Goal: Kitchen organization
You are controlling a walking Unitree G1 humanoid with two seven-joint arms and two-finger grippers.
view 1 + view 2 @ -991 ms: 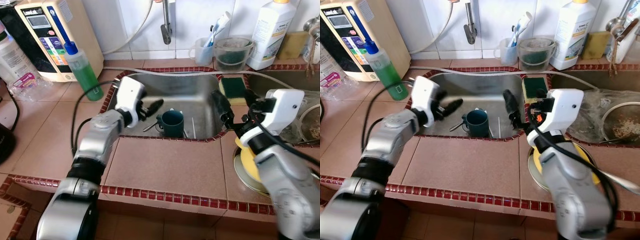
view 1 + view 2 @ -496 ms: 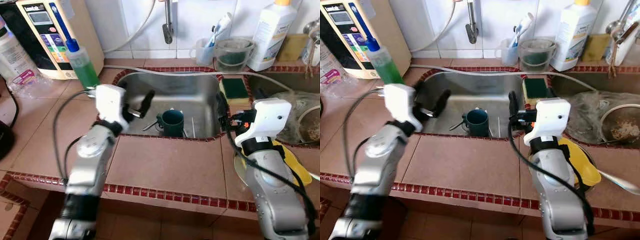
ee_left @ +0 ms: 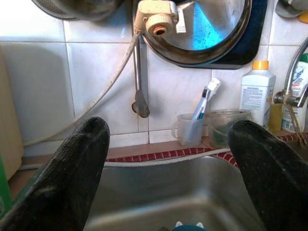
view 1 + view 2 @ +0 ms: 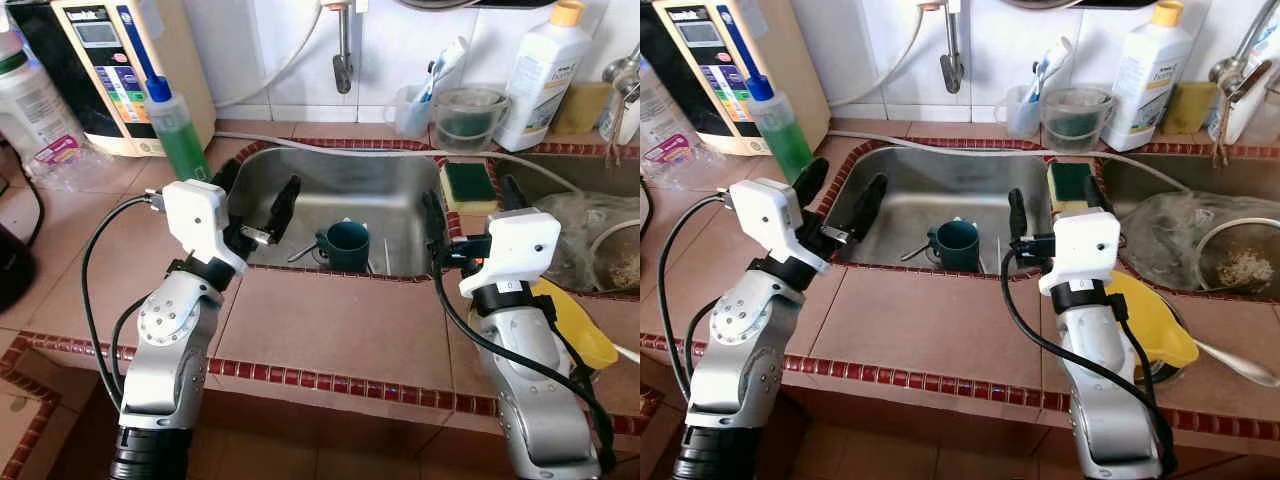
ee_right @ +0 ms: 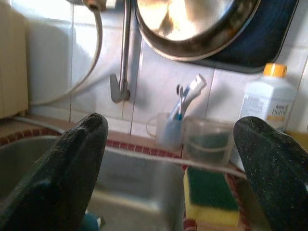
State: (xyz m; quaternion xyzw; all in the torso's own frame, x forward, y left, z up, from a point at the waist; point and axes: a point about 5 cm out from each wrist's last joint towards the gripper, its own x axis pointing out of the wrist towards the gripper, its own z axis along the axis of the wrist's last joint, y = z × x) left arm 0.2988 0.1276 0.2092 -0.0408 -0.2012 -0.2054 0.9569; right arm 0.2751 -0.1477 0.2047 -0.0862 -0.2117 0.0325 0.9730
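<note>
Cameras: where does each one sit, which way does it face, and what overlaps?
Left eye and right eye views: on the head, looking forward and down at the sink with the teal mug; both silver arms show, left gripper and right gripper open.
Left wrist view: along its two black fingers over the sink toward the tiled wall and faucet.
Right wrist view: along its fingers toward the same wall, sponge below.
Shared by the wrist views: faucet, toothbrush cup, white bottle.
</note>
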